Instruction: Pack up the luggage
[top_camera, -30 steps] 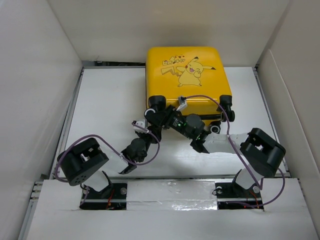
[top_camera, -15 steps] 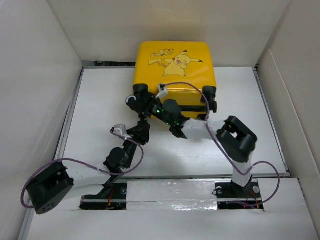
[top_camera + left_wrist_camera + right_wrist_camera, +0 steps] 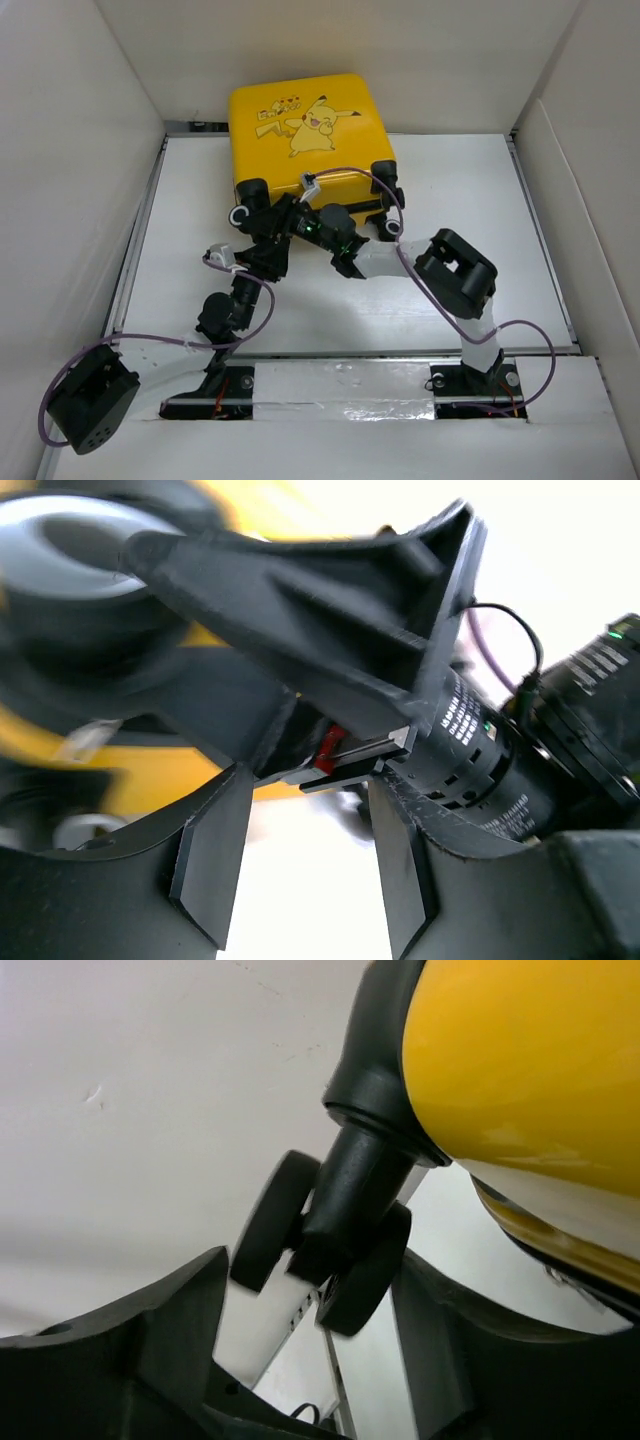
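The luggage [image 3: 300, 120], a yellow hard-shell case with a Pikachu cartoon, is closed and sits at the back of the table with its black wheels toward me. My right gripper [image 3: 260, 213] reaches across to the case's near left corner. In the right wrist view my right gripper [image 3: 315, 1290] is open, with a black twin wheel [image 3: 330, 1230] under the yellow shell [image 3: 520, 1070] standing between its fingers. My left gripper [image 3: 272, 252] sits just below the right one. It is open [image 3: 308, 800], only white table shows between its fingers, and the right gripper's body [image 3: 470, 750] fills the view above.
White enclosure walls [image 3: 80, 150] stand on the left, back and right. A metal rail [image 3: 135, 250] runs along the table's left edge. My left arm's elbow [image 3: 90, 400] hangs out over the near left corner, and the right arm's elbow [image 3: 455, 275] is at centre right.
The luggage has slid and turned to the left along the back wall. Both grippers went left with its near corner. The left arm's elbow swung out to the near left.
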Robot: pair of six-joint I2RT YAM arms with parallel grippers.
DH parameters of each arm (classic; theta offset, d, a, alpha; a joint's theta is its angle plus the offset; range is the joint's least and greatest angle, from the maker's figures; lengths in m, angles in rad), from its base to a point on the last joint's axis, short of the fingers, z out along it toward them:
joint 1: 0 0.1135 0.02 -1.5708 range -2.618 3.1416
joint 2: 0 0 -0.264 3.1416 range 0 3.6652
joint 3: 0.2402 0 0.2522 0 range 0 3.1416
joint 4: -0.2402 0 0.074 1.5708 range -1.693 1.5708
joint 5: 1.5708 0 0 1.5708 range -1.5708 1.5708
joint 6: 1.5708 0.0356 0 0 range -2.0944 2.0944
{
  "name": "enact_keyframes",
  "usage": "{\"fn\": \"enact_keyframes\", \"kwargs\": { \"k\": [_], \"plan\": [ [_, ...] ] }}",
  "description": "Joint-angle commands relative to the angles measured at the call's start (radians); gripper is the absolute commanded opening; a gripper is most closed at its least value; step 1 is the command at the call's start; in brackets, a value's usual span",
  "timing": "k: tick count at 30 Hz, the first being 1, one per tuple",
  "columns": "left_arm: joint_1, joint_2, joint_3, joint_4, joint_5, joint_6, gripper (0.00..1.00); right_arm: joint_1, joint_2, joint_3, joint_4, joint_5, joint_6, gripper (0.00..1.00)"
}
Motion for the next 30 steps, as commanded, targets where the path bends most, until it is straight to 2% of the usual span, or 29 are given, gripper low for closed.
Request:
{"fn": "enact_keyframes", "kwargs": {
  "k": [1,2,4,5,7,8,9,11,12,13,14,15,16,17,18,19,20,22,23,24,30],
  "plan": [
    [0.066,-0.030,-0.160,0.422,-0.041,-0.024,0.45,0.074,-0.209,-0.075,0.256,-0.155,-0.009,0.82],
    [0.066,-0.063,-0.163,0.358,-0.033,-0.032,0.45,0.074,-0.233,-0.095,0.223,-0.146,-0.029,1.00],
    [0.066,-0.185,-0.152,0.246,-0.027,-0.037,0.47,0.083,-0.301,-0.139,0.167,-0.143,-0.104,1.00],
    [0.066,-0.233,-0.142,0.111,-0.024,-0.037,0.49,0.083,-0.324,-0.149,0.102,-0.141,-0.132,1.00],
    [0.066,-0.372,-0.119,0.010,-0.034,-0.056,0.56,0.092,-0.378,-0.195,0.026,-0.125,-0.227,1.00],
    [0.066,-0.424,-0.106,-0.080,-0.034,-0.060,0.59,0.092,-0.437,-0.216,-0.029,-0.108,-0.280,1.00],
    [0.066,-0.524,-0.087,-0.155,-0.036,-0.082,0.66,0.092,-0.470,-0.239,-0.061,-0.103,-0.305,1.00],
    [0.066,-0.592,-0.010,-0.373,-0.088,-0.102,0.71,0.092,-0.584,-0.314,-0.156,-0.080,-0.363,0.99],
    [0.066,-0.622,0.013,-0.424,-0.105,-0.116,0.74,0.076,-0.632,-0.337,-0.207,-0.063,-0.446,0.91],
    [0.066,-0.626,0.033,-0.472,-0.129,-0.141,0.75,0.029,-0.683,-0.357,-0.260,-0.042,-0.480,0.78],
    [0.066,-0.623,0.047,-0.527,-0.152,-0.150,0.75,-0.007,-0.738,-0.379,-0.361,0.001,-0.509,0.28],
    [0.066,-0.597,0.074,-0.547,-0.162,-0.159,0.74,-0.042,-0.840,-0.396,-0.437,0.012,-0.601,0.10],
    [0.075,-0.578,0.087,-0.561,-0.166,-0.176,0.74,-0.079,-0.884,-0.373,-0.547,0.042,-0.670,0.02],
    [0.075,-0.554,0.095,-0.567,-0.171,-0.181,0.74,-0.116,-0.918,-0.342,-0.789,0.195,-0.742,0.01],
    [0.075,-0.501,0.116,-0.570,-0.171,-0.187,0.73,-0.125,-0.962,-0.292,-0.883,0.312,-0.843,0.08],
    [0.086,-0.474,0.133,-0.583,-0.169,-0.196,0.74,-0.137,-0.976,-0.279,-0.941,0.399,-0.883,0.21],
    [0.095,-0.448,0.147,-0.599,-0.162,-0.205,0.74,-0.154,-0.985,-0.272,-1.001,0.502,-0.914,0.56],
    [0.106,-0.381,0.203,-0.638,-0.175,-0.219,0.77,-0.229,-0.990,-0.270,-1.077,0.555,-0.956,0.88],
    [0.106,-0.362,0.220,-0.671,-0.189,-0.227,0.79,-0.260,-0.981,-0.270,-1.095,0.531,-0.963,1.00],
    [0.118,-0.339,0.249,-0.682,-0.197,-0.222,0.80,-0.318,-0.966,-0.267,-1.106,0.500,-0.982,1.00],
    [0.118,-0.394,0.302,-0.834,-0.291,-0.215,0.88,-0.375,-0.809,-0.210,-1.152,0.374,-1.037,1.00]
  ]
}}
